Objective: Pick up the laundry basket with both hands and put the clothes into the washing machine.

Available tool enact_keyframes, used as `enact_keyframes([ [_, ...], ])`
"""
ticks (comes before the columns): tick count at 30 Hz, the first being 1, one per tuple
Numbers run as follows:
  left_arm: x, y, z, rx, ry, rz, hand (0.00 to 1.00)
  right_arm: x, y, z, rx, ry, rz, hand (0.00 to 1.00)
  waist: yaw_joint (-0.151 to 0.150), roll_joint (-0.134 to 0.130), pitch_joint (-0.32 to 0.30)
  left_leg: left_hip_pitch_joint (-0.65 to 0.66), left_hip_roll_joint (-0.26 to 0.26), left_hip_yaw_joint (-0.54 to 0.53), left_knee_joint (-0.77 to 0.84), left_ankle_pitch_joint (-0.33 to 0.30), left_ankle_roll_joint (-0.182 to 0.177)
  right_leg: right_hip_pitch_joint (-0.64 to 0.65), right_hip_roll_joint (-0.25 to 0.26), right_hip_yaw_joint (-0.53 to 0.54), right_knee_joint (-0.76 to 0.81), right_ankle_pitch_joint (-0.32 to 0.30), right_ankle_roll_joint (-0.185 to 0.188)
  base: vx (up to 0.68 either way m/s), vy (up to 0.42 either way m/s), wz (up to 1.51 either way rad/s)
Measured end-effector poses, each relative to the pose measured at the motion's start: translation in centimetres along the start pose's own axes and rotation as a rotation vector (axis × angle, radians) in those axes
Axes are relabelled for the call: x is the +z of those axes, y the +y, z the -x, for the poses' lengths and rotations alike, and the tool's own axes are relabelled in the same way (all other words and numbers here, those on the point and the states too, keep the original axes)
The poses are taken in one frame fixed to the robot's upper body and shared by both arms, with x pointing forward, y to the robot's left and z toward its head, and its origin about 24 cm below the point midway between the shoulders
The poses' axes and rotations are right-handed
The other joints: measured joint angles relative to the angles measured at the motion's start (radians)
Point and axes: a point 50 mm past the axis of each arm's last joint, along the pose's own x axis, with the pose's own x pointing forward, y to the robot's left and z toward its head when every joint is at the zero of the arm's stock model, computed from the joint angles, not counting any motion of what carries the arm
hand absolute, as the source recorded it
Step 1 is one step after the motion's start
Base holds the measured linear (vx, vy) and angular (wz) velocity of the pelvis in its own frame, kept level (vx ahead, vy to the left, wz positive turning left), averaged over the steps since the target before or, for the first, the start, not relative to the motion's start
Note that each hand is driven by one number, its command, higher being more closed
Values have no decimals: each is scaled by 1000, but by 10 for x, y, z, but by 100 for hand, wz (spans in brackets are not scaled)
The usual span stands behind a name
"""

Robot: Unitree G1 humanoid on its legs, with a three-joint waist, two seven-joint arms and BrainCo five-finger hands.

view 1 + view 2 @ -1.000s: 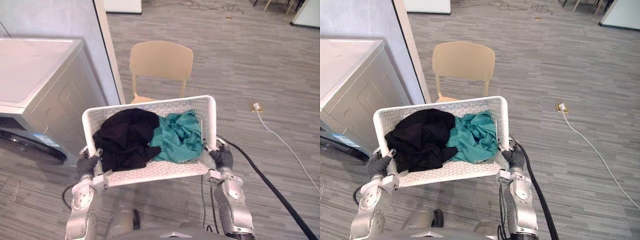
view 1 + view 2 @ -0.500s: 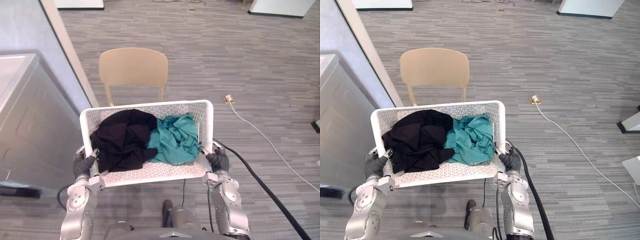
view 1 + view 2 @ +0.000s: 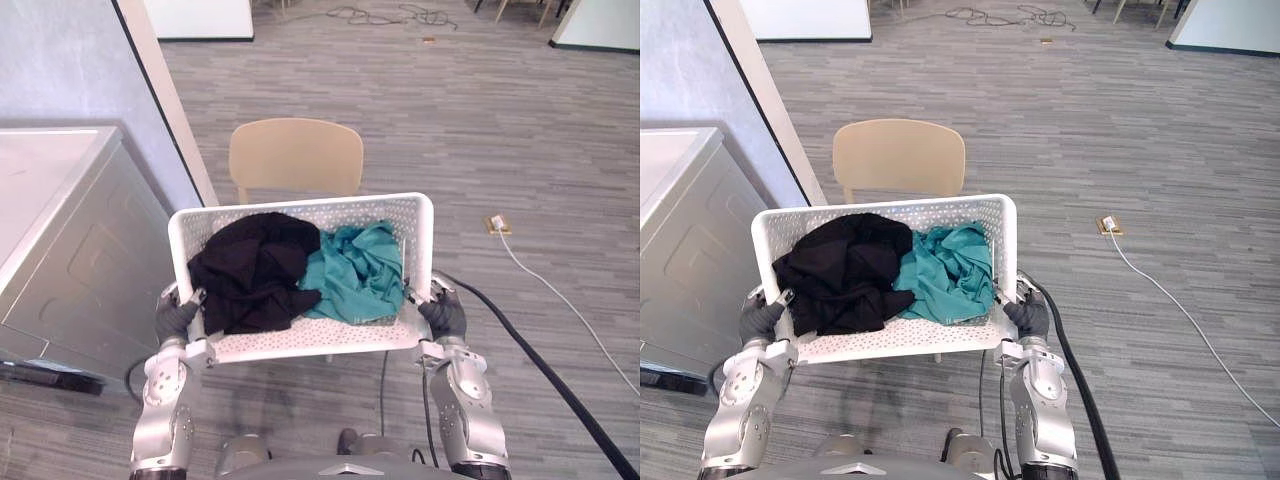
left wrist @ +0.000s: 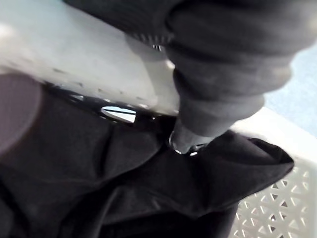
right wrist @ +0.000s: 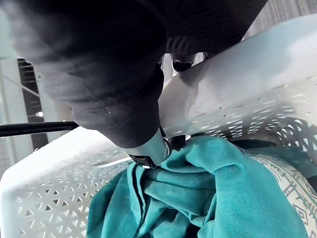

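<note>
Laundry basket [image 3: 300, 208] of clothes [image 3: 255, 272], left hand [image 3: 177, 318] and right hand [image 3: 443, 316] curled round its side rims, washing machine [image 3: 75, 250] nearby.

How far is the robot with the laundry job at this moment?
Done: the laundry basket is picked up, with the left hand and the right hand gripping its two sides. In hand: it is held above the floor, with the black garment and the teal garment inside. Left: the clothes are not yet in the washing machine, which stands to the robot's left.
</note>
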Motion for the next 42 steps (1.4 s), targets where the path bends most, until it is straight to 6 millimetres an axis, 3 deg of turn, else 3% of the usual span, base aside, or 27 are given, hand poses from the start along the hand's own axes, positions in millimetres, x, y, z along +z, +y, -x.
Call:
enact_keyframes([
  [2,-2,0,1,3,8,10,100,1,0,-1,1,-5,3,100,-4,-7,5,-35,31,-3,-58,-24,-1,6,-17,16,4,-10,7,51,66,-11],
  [5,-2,-1,1,1,8,15,100,3,-2,-2,7,-8,22,100,-5,-10,6,-66,29,-8,-173,-1,-27,-4,-57,46,12,-16,29,80,179,-27],
  [7,-1,-4,2,0,4,28,100,5,-4,-6,18,-13,47,100,-2,13,-8,-66,31,-29,-316,99,-42,-25,-66,76,19,-5,89,133,313,-49],
  [8,-1,-4,2,0,3,28,100,4,-4,-8,19,-7,49,100,1,23,-14,-53,32,-21,-320,190,-84,-22,-69,92,20,-4,110,224,423,-53],
  [10,8,-3,-4,-21,-28,-11,100,-4,0,-12,13,22,24,100,-8,-49,-19,-58,-27,15,-298,168,-70,-25,-137,106,-1,19,156,226,398,-24],
  [13,19,-10,-13,-69,-69,-41,100,-3,-1,-18,3,21,12,100,0,-95,-15,-62,-71,52,-296,154,-38,-22,-183,104,-45,60,187,90,226,-9],
  [17,43,-34,-38,-143,-154,-65,100,2,1,-48,-1,16,-19,100,5,-99,3,-111,-100,64,-333,169,-7,-64,-203,77,-103,128,189,-14,141,1],
  [19,51,-47,-54,-158,-167,-84,100,10,1,-65,9,13,-2,100,14,-108,15,-159,-101,67,-337,185,-5,-93,-201,76,-149,156,195,-105,35,-2],
  [22,56,-63,-72,-173,-159,-92,100,21,1,-91,14,26,21,100,15,-114,83,-177,-90,68,-340,204,-8,-99,-185,76,-186,200,194,-107,-2,-7],
  [24,63,-74,-82,-190,-167,-99,100,27,-1,-99,15,30,31,100,18,-122,104,-210,-80,66,-343,219,-9,-131,-174,75,-192,223,190,-138,-8,-5],
  [30,118,-113,-100,-294,-319,-187,100,50,-5,-111,23,-18,6,100,16,-137,243,-297,-73,9,-347,279,-8,-185,-158,17,-189,249,179,-147,10,22],
  [35,146,-132,-110,-303,-396,-275,100,50,-6,-122,41,17,9,100,26,-141,254,-354,-71,-22,-358,306,-18,-232,-147,-11,-175,249,176,-131,-11,17],
  [38,171,-145,-115,-309,-455,-324,100,60,-2,-132,60,9,-15,100,29,-158,267,-374,-72,-30,-393,339,-21,-261,-141,-22,-175,246,160,-100,-21,9],
  [42,182,-150,-118,-304,-472,-328,100,75,0,-139,68,-23,-38,100,31,-185,290,-380,-71,-30,-419,370,-12,-273,-133,-29,-175,251,159,-31,-26,6],
])
